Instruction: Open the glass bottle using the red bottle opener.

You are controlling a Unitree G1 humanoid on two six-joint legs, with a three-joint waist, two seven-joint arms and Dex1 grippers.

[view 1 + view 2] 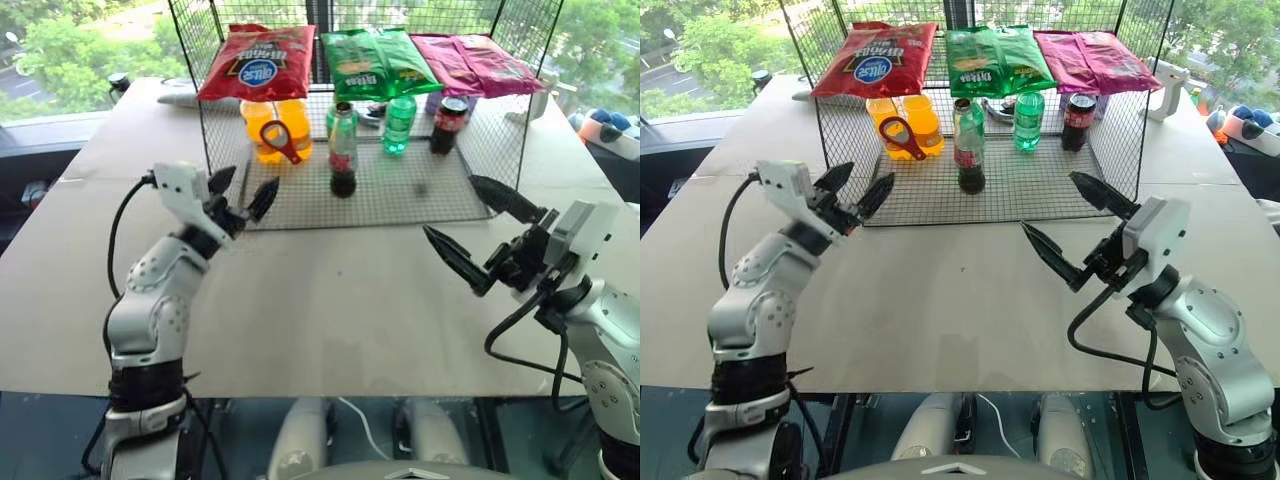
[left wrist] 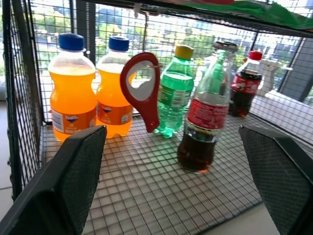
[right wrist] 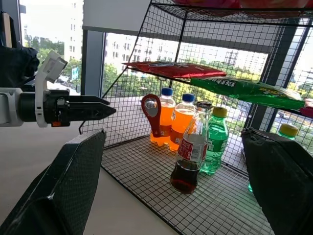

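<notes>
red bottle opener [image 1: 281,140] hook unclear

Head pair: high, looking forward and down over table [image 1: 330,300] to wire rack [image 1: 400,195], from a middle distance, right eye offset sideways. Left wrist: low, close at rack's open front, level with bottle [image 2: 205,110] and opener [image 2: 142,90]. Right wrist: farther back, angled across from the right. Shared by all: rack floor, bottle, opener, orange bottles [image 3: 173,122].
</notes>
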